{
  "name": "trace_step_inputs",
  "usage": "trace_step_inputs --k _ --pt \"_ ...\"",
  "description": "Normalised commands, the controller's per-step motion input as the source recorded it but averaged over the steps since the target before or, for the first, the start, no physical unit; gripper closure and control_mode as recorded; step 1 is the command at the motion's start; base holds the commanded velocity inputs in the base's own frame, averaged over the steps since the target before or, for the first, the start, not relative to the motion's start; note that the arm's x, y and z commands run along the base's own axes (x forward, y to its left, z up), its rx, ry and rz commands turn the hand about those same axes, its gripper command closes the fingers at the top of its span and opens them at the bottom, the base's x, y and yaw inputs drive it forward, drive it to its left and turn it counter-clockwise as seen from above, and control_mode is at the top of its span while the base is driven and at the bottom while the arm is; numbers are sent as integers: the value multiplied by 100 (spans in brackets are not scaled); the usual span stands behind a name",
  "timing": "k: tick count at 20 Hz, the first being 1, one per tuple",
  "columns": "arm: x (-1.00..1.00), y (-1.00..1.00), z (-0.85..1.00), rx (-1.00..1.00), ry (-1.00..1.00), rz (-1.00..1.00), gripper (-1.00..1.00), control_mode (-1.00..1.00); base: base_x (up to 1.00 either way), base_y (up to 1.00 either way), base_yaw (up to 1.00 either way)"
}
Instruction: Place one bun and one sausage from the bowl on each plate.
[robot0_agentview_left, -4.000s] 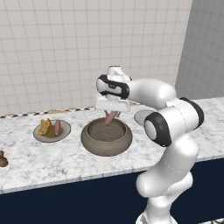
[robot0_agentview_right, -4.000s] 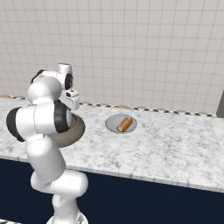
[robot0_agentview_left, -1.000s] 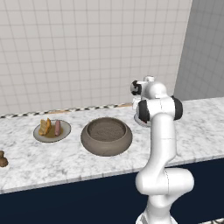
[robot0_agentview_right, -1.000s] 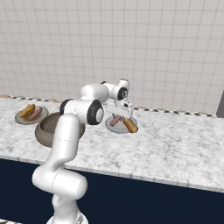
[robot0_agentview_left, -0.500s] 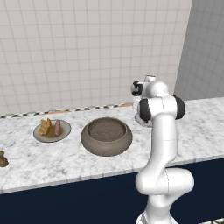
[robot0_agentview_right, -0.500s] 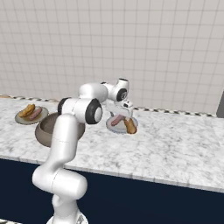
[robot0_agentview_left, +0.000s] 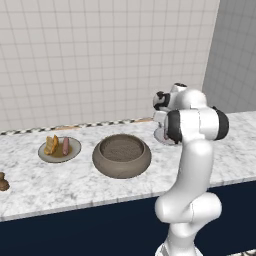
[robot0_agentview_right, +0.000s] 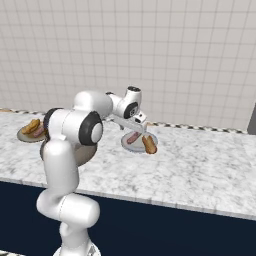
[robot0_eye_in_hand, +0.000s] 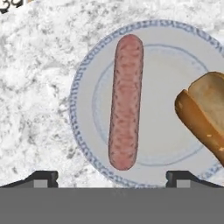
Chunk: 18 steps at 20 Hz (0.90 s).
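Note:
My gripper (robot0_eye_in_hand: 111, 179) hangs open just above the pale grey plate (robot0_eye_in_hand: 76, 113), fingertips (robot0_eye_in_hand: 41, 178) spread wide with nothing between them. A pink sausage (robot0_eye_in_hand: 126, 100) lies on that plate beside a brown bun (robot0_eye_in_hand: 203, 111). From the right base view the gripper (robot0_agentview_right: 131, 127) hovers over the same plate (robot0_agentview_right: 140, 148), sausage (robot0_agentview_right: 133, 138) and bun (robot0_agentview_right: 149, 144). The grey-brown bowl (robot0_agentview_left: 121, 155) stands empty at mid-counter. The brown-centred plate (robot0_agentview_left: 60, 149) to its left holds a bun (robot0_agentview_left: 50, 145) and a sausage (robot0_agentview_left: 65, 145).
A small brown object (robot0_agentview_left: 3, 182) sits at the counter's far left edge. The tiled wall rises close behind the plates. Bare marble counter (robot0_agentview_right: 200, 160) stretches to the right of the pale plate.
The jaws have opened and let the sausage go; it now lies on the pale plate beside the bun. Four seconds ago the hand was over the bowl.

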Motion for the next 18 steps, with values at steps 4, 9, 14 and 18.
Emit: trace_step_inputs --k 4,9,14,18 --pt "-58 40 61 -3 -4 1 -100 -100 0 0 0" --pt "-68 50 60 -3 -1 5 -100 -100 0 0 0" --pt "-75 45 60 0 0 6 -100 -100 0 0 0" --pt "-68 46 59 0 0 6 -100 -100 0 0 0"
